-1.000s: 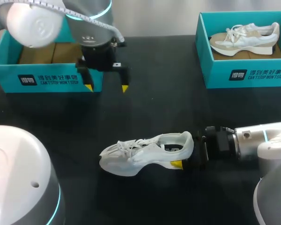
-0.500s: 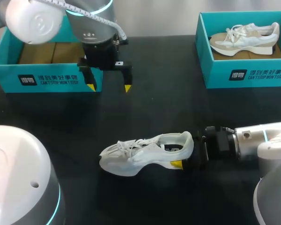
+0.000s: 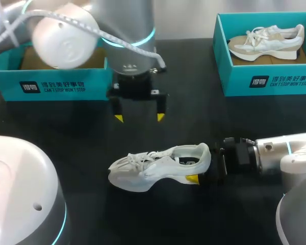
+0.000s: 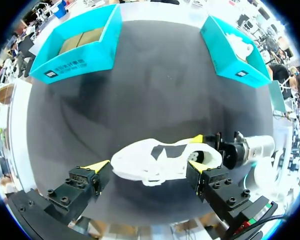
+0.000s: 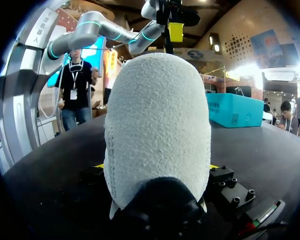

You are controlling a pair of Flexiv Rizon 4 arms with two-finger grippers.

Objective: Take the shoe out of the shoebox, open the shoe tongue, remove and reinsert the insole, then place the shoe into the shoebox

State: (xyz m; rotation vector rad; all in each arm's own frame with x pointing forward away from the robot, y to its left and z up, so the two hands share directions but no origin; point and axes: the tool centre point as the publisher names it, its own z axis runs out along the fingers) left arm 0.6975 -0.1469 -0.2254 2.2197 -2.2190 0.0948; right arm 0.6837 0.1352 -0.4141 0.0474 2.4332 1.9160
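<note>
Laces (image 3: 143, 157) of the white fabric shoe (image 3: 158, 166) could snag the spread-open left gripper (image 3: 138, 118) at its twelve o'clock, tugging the heel (image 3: 204, 154) from the pinch of the right gripper (image 3: 200, 164).

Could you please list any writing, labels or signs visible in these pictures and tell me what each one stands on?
On the left shoebox, front wall: a dark logo block with dark print beside it; not transcribed here.
On the right shoebox, front wall: the same logo block and print.
In the left wrist view: both box labels are too small to read.
On the shoe on the table: no readable print.
</note>
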